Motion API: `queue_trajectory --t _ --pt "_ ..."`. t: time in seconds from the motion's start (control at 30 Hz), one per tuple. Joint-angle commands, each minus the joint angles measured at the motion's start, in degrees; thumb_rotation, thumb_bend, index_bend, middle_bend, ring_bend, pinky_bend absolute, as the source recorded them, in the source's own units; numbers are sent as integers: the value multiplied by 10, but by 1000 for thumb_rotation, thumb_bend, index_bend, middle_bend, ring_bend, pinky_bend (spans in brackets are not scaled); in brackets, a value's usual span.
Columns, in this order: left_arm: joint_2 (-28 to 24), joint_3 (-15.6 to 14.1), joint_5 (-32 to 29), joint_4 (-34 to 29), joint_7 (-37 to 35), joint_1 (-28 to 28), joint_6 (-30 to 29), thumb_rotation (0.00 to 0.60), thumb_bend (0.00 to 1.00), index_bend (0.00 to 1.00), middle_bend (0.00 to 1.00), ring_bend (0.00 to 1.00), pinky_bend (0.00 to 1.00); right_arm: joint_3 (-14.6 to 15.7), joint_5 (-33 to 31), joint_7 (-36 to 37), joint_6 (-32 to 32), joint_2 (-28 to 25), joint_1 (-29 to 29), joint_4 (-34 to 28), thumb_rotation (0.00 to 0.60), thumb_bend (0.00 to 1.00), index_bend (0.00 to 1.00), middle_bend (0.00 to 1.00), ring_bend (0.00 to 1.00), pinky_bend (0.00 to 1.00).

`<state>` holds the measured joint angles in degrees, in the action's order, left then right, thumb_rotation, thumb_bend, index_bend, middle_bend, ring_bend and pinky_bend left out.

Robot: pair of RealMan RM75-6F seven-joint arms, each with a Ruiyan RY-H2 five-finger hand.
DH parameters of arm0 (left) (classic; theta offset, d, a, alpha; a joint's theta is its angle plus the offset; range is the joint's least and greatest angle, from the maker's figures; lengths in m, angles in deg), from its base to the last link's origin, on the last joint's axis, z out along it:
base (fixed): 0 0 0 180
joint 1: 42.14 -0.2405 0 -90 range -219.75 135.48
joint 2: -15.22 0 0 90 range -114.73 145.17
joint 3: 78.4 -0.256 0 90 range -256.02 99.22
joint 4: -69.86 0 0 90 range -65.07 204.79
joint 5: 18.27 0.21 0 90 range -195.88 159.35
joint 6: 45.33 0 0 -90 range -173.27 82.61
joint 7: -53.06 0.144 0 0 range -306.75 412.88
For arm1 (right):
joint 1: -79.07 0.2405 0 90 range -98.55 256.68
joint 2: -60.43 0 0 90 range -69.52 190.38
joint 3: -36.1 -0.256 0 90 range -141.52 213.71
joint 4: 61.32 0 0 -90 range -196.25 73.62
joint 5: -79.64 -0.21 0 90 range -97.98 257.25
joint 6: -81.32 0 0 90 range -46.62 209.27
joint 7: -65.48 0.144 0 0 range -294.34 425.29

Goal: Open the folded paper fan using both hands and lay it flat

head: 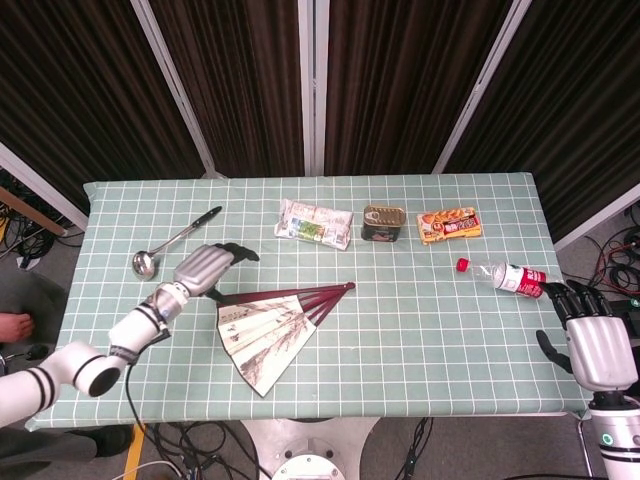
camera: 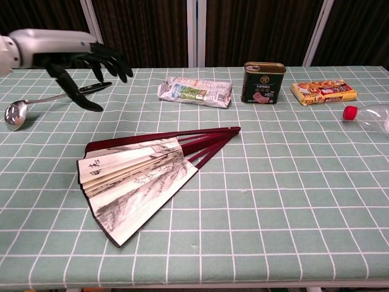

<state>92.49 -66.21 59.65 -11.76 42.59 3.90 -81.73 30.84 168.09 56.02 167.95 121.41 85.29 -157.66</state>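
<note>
Left hand [head: 205, 268] above the table, fingers spread and empty, just beyond the upper left edge of the paper fan [head: 272, 327], near the ladle [head: 176, 241]. Fan partly spread, flat on the green checked tablecloth [head: 420, 330], ribs pointing right. Further back: snack packet [head: 313, 222], tin can [head: 384, 222], orange packet [head: 449, 225], plastic bottle [head: 503, 277]. Right hand [head: 590, 335] at the table's right edge, fingers apart, holding nothing.

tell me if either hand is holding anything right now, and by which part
Nothing is held. The left hand hovers open above the table near the fan; the right hand is open at the table's edge.
</note>
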Motion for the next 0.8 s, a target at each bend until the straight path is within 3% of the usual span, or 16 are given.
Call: queue_trajectory --t 0.03,0.17,0.43,0.63,0.8 --pt "59 -2 -56 60 38 45 52 600 215 242 276 245 322 1 -2 -2 -1 0 -1 -2 600 227 168 228 138 177" --pt "88 -2 -101 79 51 56 60 600 252 265 318 298 383 0 -6 -7 -2 -1 -1 -6 600 228 168 230 138 177" --pt "135 -13 -168 118 89 90 86 600 278 271 323 308 394 5 -4 5 -14 5 4 -4 600 234 168 233 138 177" --pt "163 -24 -205 143 124 106 81 600 321 270 361 377 473 3 -5 3 -6 5 1 -4 600 240 169 236 138 177" --pt "172 -29 -226 148 137 115 80 600 335 270 373 386 478 3 -9 5 -9 7 1 -3 600 242 168 238 138 175"
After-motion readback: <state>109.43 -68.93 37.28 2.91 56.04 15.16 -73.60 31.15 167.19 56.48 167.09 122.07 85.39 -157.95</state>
